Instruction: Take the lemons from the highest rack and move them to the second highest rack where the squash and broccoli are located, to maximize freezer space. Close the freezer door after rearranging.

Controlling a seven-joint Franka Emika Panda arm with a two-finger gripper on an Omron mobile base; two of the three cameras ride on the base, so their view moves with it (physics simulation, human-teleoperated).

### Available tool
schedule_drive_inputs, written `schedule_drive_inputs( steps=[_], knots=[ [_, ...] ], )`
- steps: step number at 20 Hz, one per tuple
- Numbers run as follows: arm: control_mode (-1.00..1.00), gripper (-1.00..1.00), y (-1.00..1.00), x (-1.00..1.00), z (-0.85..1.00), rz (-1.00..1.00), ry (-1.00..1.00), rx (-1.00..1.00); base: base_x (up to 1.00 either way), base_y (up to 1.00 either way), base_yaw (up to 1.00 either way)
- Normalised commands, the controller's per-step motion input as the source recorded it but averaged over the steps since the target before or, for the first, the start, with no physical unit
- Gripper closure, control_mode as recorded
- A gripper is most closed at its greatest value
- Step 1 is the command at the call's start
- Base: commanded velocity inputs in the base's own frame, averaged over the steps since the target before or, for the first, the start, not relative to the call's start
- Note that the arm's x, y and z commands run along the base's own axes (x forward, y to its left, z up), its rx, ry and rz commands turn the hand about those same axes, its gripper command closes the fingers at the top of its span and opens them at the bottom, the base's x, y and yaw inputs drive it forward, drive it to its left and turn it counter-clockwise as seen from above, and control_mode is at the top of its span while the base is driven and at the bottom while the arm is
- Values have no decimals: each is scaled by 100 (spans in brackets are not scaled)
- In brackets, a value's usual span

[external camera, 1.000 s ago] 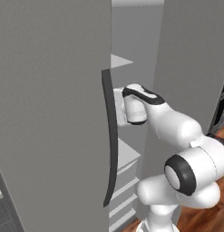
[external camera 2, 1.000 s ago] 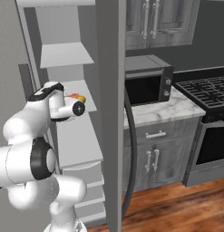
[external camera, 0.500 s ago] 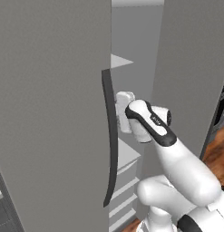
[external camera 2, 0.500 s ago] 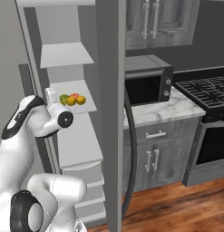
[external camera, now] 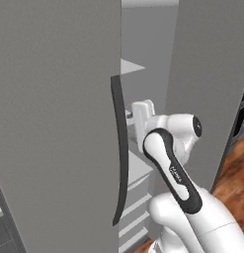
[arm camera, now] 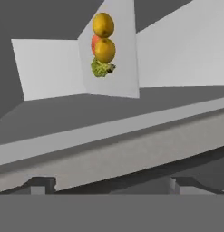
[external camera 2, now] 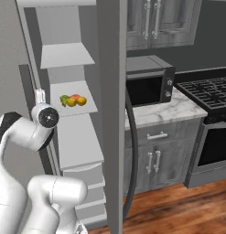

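Within the last second the arm had swung back from the second highest rack [external camera 2: 73, 106], its gripper [arm camera: 111, 185] open and empty, leaving the lemons [arm camera: 104, 36] beside the broccoli [arm camera: 102, 68], so only closing the freezer door [external camera: 59, 123] seemingly remained.

Two yellow lemons [arm camera: 104, 37] lie touching on one freezer rack [external camera 2: 89, 108], beside green broccoli [arm camera: 101, 69].

No text, number or sign can be read anywhere. The dark cover on the robot arm's forearm [external camera: 177, 174], behind the hand, carries a small pale marking, too blurred to make out.
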Motion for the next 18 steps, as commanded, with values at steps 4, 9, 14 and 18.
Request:
schedule_drive_inputs(
  steps=[4, 9, 14, 18],
  knots=[
    [-100, -100, -12, -81, 40, -3, 25, -9, 0, 0, 0],
    [-100, -100, -22, -79, 42, -1, 21, -6, 0, 0, 0],
    [-100, -100, -25, -71, 30, -2, 9, -8, 0, 0, 0],
    [-100, -100, -1, -38, 6, -7, 7, -1, 0, 0, 0]
  ],
)
